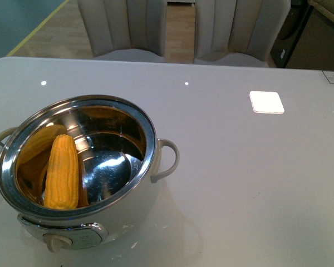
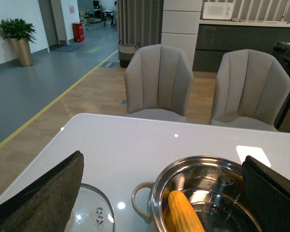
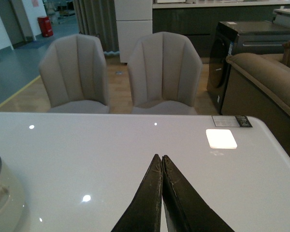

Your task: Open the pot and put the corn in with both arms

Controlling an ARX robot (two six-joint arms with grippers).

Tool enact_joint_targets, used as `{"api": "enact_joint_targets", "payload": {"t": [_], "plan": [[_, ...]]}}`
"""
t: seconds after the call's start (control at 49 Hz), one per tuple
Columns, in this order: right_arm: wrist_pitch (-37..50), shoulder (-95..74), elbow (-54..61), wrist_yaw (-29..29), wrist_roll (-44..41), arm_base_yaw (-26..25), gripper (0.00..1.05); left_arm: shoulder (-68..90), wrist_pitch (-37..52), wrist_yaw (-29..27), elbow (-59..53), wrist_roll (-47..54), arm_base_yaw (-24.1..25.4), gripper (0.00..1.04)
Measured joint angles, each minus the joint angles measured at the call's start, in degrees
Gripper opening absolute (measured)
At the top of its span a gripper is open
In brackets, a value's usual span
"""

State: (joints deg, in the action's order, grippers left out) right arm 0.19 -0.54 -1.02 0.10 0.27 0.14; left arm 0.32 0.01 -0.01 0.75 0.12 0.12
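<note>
A large cream-white pot [image 1: 89, 222] sits on a glossy white counter [image 1: 239, 183], near the front left of the front view, with its lid off. Its shiny steel inner bowl is open to the camera. A yellow-orange cob of corn [image 1: 62, 172] lies inside the pot, leaning against the left side of the bowl, its warm colour mirrored in the steel wall beside it. The pot has a loop handle [image 1: 168, 158] on its right side and a round knob [image 1: 58, 242] on the front panel. In the left wrist view, the glass lid [image 2: 89, 212] lies flat on the counter just beside the pot's other handle, touching nothing else that can be seen. The left tool [image 2: 162, 193] hangs above the pot and lid with its two dark fingers [image 2: 46, 198] spread wide apart, holding nothing. In the right wrist view, the right tool [image 3: 162, 166] hovers over bare counter, well apart from the pot, whose cream wall just shows at the picture's edge; its two fingers are pressed together at the tips with nothing between them. A bright square patch of light [image 1: 266, 102] lies on the counter toward the far right. Two pale upholstered chairs [image 1: 122, 28] stand behind the counter. Neither arm appears in the front view.
</note>
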Motion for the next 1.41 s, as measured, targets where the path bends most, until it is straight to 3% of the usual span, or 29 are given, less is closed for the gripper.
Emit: {"api": "enact_joint_targets", "payload": {"t": [0.204,0.408,0.694,1.408], "plan": [[-0.1,0.2,0.0,0.0,0.0,0.0,0.03,0.0,0.0,0.0,0.0,0.0,0.0,0.98],[-0.1,0.2,0.0,0.0,-0.1,0.0,0.48,0.0,0.0,0.0,0.0,0.0,0.0,0.98],[-0.1,0.2,0.0,0.0,-0.1,0.0,0.97,0.0,0.0,0.0,0.0,0.0,0.0,0.98],[-0.1,0.2,0.0,0.0,-0.1,0.0,0.96,0.0,0.0,0.0,0.0,0.0,0.0,0.98]]}}
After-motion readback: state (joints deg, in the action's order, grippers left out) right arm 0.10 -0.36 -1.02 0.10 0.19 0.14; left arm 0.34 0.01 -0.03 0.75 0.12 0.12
